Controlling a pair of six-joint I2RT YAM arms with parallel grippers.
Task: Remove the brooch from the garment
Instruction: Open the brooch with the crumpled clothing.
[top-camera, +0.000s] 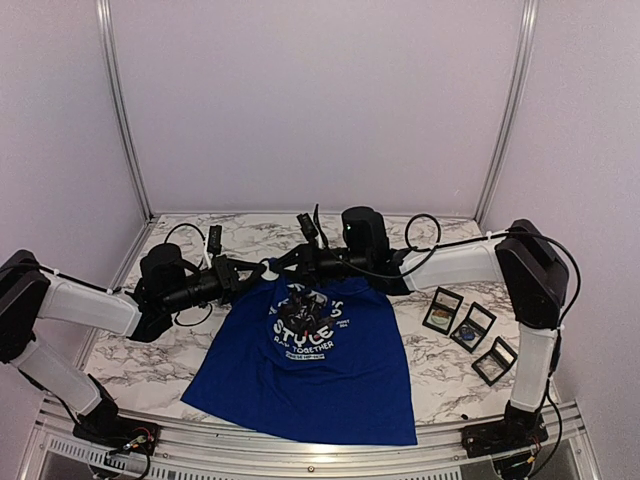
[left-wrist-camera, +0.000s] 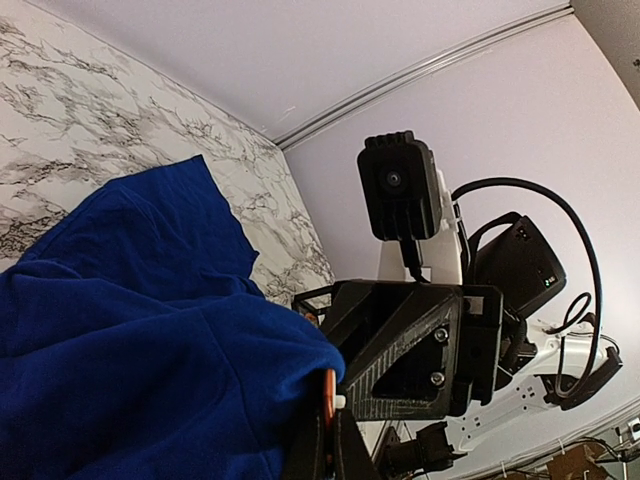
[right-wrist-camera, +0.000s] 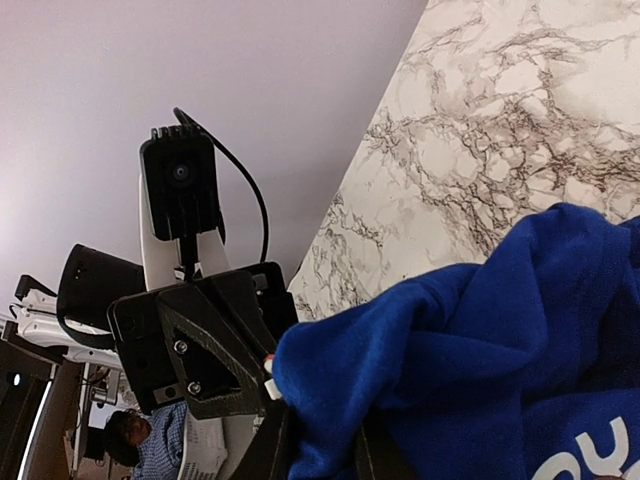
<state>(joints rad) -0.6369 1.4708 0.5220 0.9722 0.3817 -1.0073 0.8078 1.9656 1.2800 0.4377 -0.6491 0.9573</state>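
Observation:
The royal-blue T-shirt lies on the marble table, its white lettering and panda graphic facing up. Both grippers meet at its top edge near the collar. My left gripper is shut on the thin white-and-orange brooch at the fabric's edge, with the fingertips at the bottom of its wrist view. My right gripper is shut on a thick fold of the same edge, which fills the gap between its fingers. Each wrist view shows the other gripper close and facing it.
Three small black display cases lie on the table to the right of the shirt, near the right arm's base. White walls with metal corner posts close in the back and sides. A metal rail runs along the table's near edge.

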